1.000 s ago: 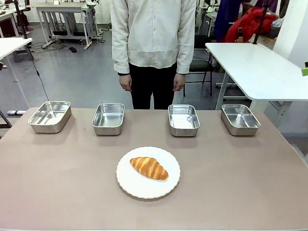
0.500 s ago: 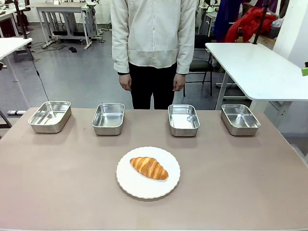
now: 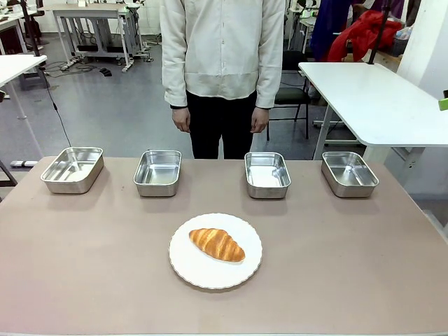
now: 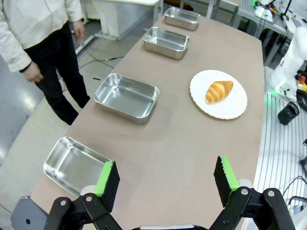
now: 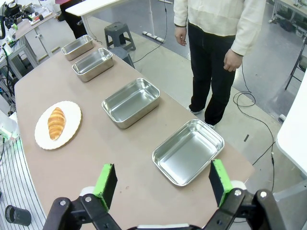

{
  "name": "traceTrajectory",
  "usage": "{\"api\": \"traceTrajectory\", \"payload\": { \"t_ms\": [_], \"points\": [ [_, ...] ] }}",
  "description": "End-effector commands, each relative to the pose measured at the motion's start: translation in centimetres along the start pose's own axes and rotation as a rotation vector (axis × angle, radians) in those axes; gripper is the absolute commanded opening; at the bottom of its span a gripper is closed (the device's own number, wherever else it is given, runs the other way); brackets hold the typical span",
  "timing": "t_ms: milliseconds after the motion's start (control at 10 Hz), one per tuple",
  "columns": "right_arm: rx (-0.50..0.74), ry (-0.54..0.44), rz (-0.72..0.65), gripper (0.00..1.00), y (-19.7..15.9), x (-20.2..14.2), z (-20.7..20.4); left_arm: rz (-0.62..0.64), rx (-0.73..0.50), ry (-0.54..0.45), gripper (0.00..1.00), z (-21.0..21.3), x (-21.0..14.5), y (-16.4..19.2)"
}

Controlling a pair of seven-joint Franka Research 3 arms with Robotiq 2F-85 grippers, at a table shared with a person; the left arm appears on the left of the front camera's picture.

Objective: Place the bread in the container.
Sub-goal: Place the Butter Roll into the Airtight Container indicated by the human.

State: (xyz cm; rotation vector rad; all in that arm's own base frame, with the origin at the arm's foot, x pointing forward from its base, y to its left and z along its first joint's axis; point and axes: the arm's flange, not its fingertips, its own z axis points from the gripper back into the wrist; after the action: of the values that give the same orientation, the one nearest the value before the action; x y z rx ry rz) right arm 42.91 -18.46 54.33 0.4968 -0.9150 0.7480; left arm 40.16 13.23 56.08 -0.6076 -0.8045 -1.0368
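Note:
A golden-brown croissant (image 3: 217,244) lies on a round white plate (image 3: 210,271) near the middle of the table; it is also the bread (image 4: 218,91) in the left wrist view and the bread (image 5: 56,123) in the right wrist view. Four alike steel pans stand in a row along the far edge: container (image 3: 72,169), container (image 3: 157,172), container (image 3: 267,174), container (image 3: 348,173), all empty. My left gripper (image 4: 166,183) hangs open high above the table's left end. My right gripper (image 5: 163,183) hangs open above the right end. Nothing is between either pair of fingers.
A person in a cream shirt (image 3: 222,49) stands at the far side behind the two middle pans, hands (image 3: 183,120) down at the sides. A white table (image 3: 378,98) stands at the back right. Bare tabletop (image 3: 84,259) surrounds the plate.

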Motion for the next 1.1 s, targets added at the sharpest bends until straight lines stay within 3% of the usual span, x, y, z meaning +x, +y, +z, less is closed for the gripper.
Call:
{"api": "traceTrajectory", "payload": {
  "t_ms": [0,1000],
  "points": [
    [0.002,-0.007,-0.003,1.0,0.02,0.16,-0.07,0.001,-0.004,0.012,1.0,0.12,0.04,-0.18],
    [0.002,-0.007,-0.003,1.0,0.02,0.16,-0.07,0.001,-0.004,0.012,1.0,0.12,0.04,-0.18]
  ]
}}
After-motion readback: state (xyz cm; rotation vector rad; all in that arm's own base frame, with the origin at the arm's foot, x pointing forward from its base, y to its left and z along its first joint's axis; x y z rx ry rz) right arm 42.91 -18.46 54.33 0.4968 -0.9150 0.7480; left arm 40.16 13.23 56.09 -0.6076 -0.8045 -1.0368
